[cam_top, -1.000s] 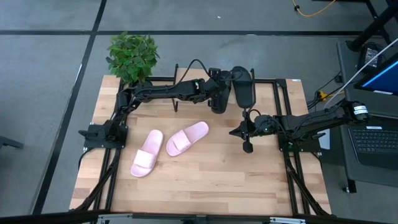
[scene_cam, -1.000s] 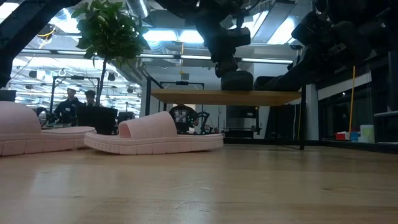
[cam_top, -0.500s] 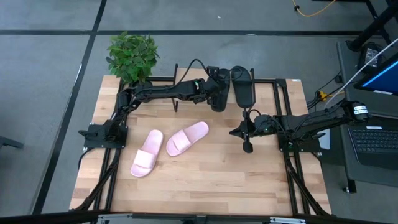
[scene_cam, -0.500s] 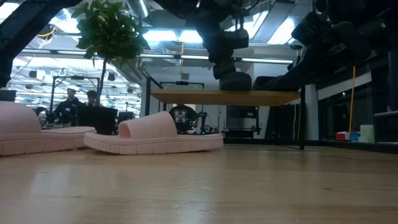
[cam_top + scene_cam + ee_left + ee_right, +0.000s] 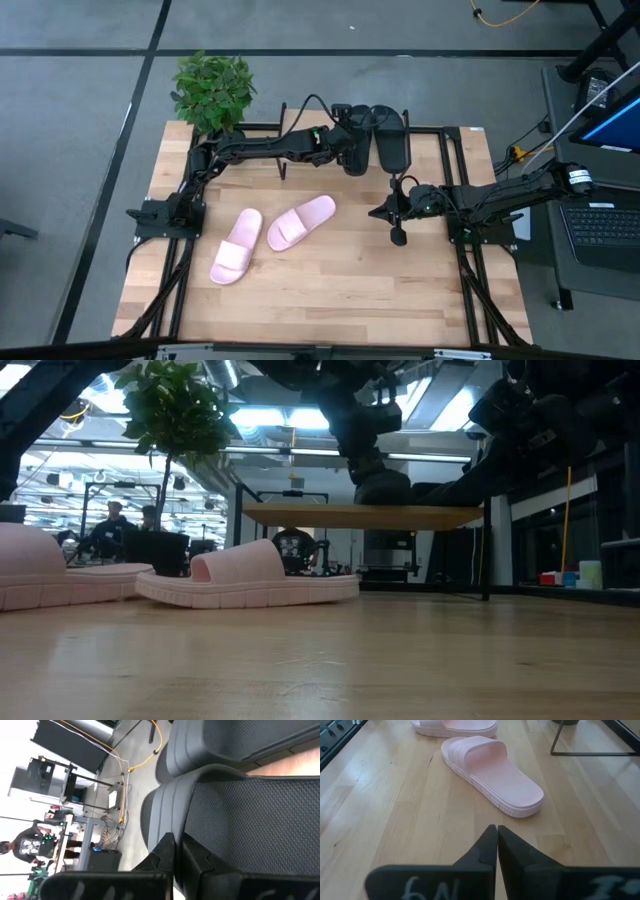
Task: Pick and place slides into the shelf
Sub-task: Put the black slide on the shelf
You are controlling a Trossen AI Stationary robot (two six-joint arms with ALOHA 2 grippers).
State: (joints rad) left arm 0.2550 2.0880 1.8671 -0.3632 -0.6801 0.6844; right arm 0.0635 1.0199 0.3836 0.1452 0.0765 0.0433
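Here, at the worktop's far left corner, a plant (image 5: 211,92) stands just beside the shelf. Two pink slides lie on the worktop's left half, toward the middle: the left one (image 5: 236,246) points toward the near left corner, the right one (image 5: 301,222) lies just beside it, angled toward the far edge; in the low view they rest flat on their soles, straps up. The left gripper (image 5: 357,160) reaches over the shelf (image 5: 362,516) at the far edge, fingers (image 5: 162,856) clenched together with nothing between them, tips against the ribbed rim of a black slide (image 5: 240,820). That slide lies on the shelf top; a second black slide (image 5: 391,140) lies just beside it on the same plank, toward the right. The right gripper (image 5: 398,236) hangs over the worktop's right half, near the middle, fingers (image 5: 487,845) pressed shut and empty, pointing at the nearer pink slide, well apart from it. Beyond the table, people show in the room, far off.
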